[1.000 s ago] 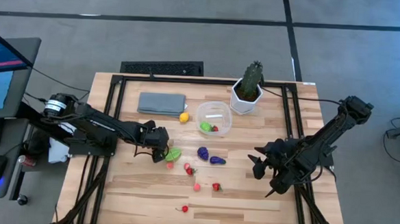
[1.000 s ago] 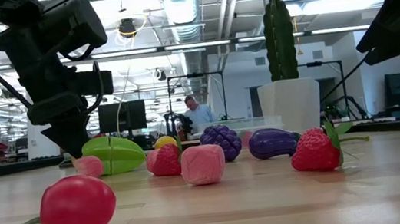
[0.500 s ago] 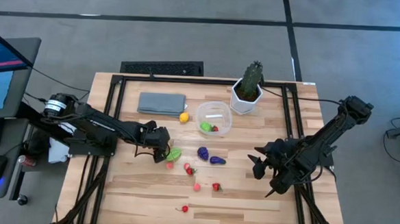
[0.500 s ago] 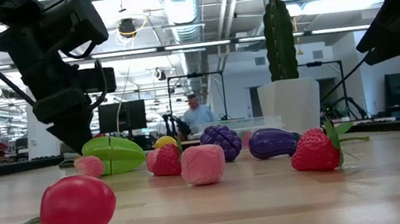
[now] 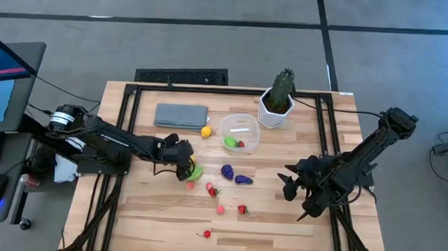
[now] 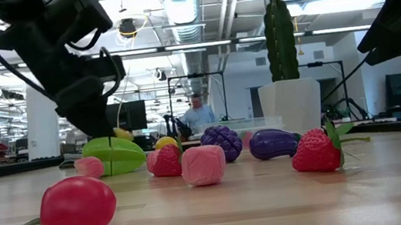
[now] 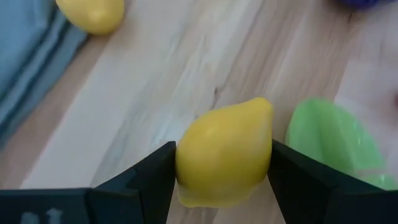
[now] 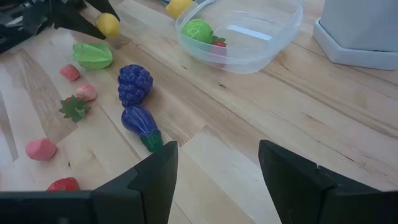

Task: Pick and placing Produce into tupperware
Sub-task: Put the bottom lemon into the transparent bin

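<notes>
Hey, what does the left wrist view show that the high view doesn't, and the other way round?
Only the left wrist view shows the left pincer shut on a yellow lemon, fingers on both its sides.

Only the high view shows the tupperware holding green and red pieces, the cactus pot, the right pincer waiting open at the table's right, and the red pieces nearer the front edge.

Both show the green piece beside the lemon, a second yellow piece and the grey-blue cloth.
</notes>
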You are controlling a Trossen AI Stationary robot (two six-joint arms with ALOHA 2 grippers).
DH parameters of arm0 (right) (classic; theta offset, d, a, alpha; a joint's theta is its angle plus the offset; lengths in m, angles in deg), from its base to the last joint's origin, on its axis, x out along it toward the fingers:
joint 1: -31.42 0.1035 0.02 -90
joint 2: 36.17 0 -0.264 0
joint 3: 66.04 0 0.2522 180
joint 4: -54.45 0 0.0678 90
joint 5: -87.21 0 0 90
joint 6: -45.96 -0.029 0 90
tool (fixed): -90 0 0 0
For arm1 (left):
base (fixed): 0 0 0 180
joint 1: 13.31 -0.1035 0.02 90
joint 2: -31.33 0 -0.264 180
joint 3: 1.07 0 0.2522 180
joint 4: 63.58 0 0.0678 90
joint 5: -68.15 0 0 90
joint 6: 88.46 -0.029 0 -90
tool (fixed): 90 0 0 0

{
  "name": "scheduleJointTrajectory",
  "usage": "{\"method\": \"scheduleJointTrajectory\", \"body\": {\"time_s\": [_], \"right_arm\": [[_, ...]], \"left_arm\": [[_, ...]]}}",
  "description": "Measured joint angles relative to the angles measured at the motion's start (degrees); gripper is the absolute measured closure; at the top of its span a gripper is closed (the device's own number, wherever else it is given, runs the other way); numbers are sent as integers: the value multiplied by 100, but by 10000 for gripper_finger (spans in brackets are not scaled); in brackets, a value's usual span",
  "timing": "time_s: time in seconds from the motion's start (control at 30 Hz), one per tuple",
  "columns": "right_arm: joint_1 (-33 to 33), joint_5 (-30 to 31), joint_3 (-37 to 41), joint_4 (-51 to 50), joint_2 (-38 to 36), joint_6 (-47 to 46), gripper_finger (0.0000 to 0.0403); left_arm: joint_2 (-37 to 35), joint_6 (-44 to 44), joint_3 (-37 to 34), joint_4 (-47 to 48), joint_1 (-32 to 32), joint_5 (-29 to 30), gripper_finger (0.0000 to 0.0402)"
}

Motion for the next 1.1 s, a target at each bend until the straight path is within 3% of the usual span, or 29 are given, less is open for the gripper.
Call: {"method": "scheduleJointTrajectory", "body": {"time_s": [0.57, 0.87, 1.1], "right_arm": [[0, -2, 1, 48, -2, -10, 154], [1, -2, 0, 70, -2, -9, 154], [-26, 2, 0, 36, -2, -7, 154]], "left_arm": [[-81, -1211, 857, -815, -590, 302, 185], [0, -1607, 900, -1716, -1153, -318, 185], [257, -1668, 905, -2276, -1299, -461, 184]]}}
